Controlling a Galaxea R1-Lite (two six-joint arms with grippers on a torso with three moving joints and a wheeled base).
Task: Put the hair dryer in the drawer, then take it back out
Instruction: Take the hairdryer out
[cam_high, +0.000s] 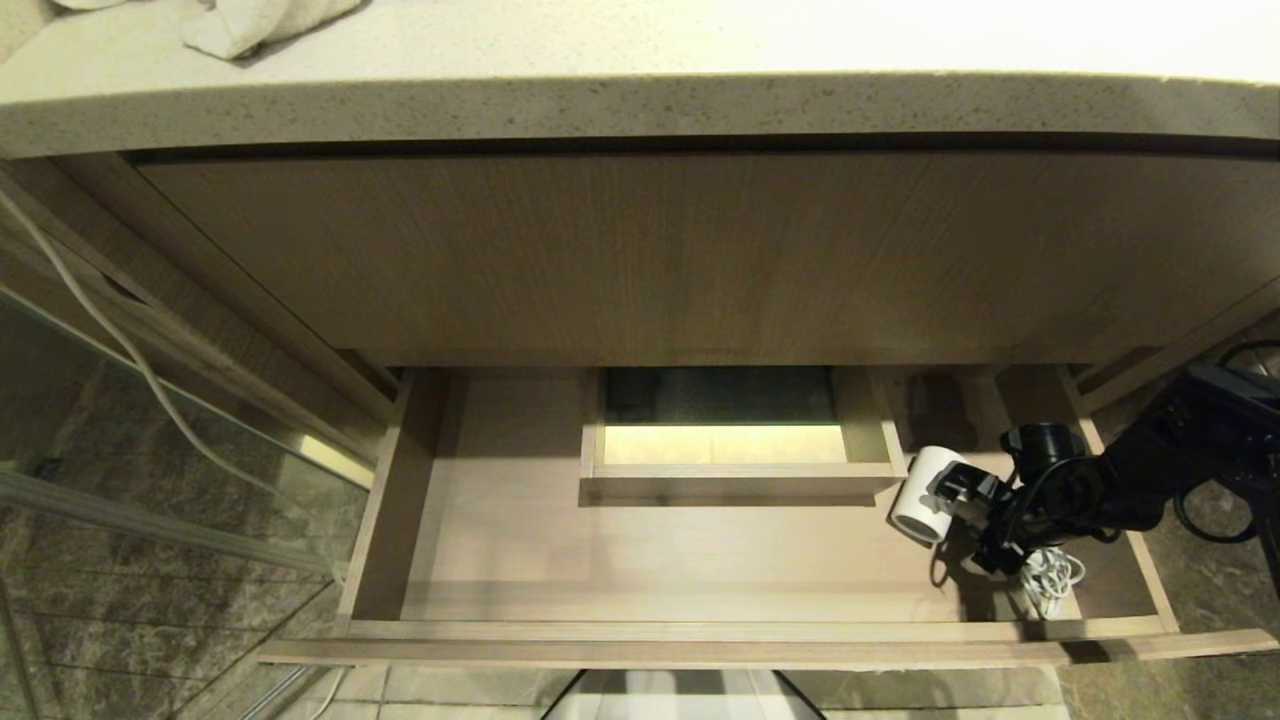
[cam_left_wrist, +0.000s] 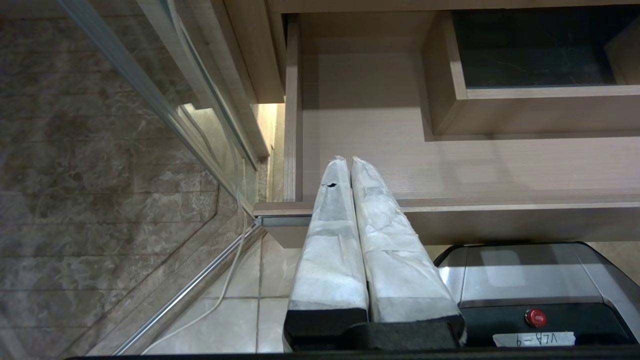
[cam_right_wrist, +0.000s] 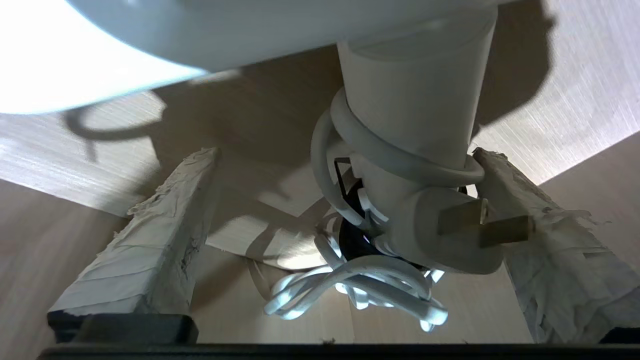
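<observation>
Bathroom vanity in a home or hotel

A speckled stone countertop (cam_high: 640, 110) carries a crumpled white towel (cam_high: 260, 22) above a wood-grain drawer (cam_high: 420, 560) holding a hair dryer (cam_high: 925, 495); a glass partition (cam_high: 150, 470) with a metal track and marbled tile floor (cam_left_wrist: 100, 165) stand alongside.

A speckled countertop (cam_high: 640, 110) carries a white towel (cam_high: 250, 25) at its left end, with a wood-grain panel (cam_high: 680, 260) directly below and a glass partition (cam_high: 120, 430) lower left.
</observation>
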